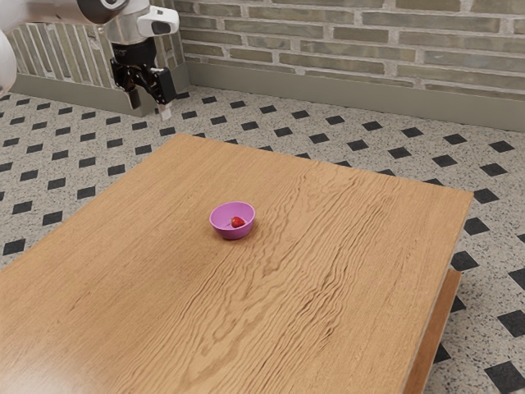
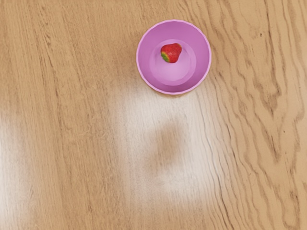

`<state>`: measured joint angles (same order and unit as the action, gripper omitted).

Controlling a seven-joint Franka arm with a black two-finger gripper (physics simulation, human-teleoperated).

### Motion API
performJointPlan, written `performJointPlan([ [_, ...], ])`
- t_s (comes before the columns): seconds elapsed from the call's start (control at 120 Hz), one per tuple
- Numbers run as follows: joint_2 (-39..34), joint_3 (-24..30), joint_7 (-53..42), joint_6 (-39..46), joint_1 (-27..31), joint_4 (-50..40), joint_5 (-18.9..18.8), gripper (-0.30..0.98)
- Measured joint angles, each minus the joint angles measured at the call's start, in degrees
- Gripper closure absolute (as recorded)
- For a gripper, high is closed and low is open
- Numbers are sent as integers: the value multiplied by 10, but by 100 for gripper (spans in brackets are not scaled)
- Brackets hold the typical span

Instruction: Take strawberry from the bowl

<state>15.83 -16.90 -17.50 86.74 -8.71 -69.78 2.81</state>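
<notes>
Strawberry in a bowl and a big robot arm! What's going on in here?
A robot is meant to take the strawberry out of the bowl, but it isn't holding anything right now. The strawberry is lying inside the pink bowl, which sits on the wooden table. The robot's hand is up in the air, away from the bowl, open and with nothing in it. So the strawberry hasn't been picked up yet.

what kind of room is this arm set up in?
Looks like an indoor room, perhaps a kitchen or dining area: brick wall with baseboard, speckled floor with dark diamonds, wooden table.
</notes>
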Motion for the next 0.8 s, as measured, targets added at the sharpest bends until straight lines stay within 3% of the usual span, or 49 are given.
performJointPlan([
  [0.417,31,6,-6,8,0,2,-1,0],
  [0.625,133,23,-16,88,-1,0,-1,0],
  [0.8,172,47,-90,170,-1,-1,-3,0],
])
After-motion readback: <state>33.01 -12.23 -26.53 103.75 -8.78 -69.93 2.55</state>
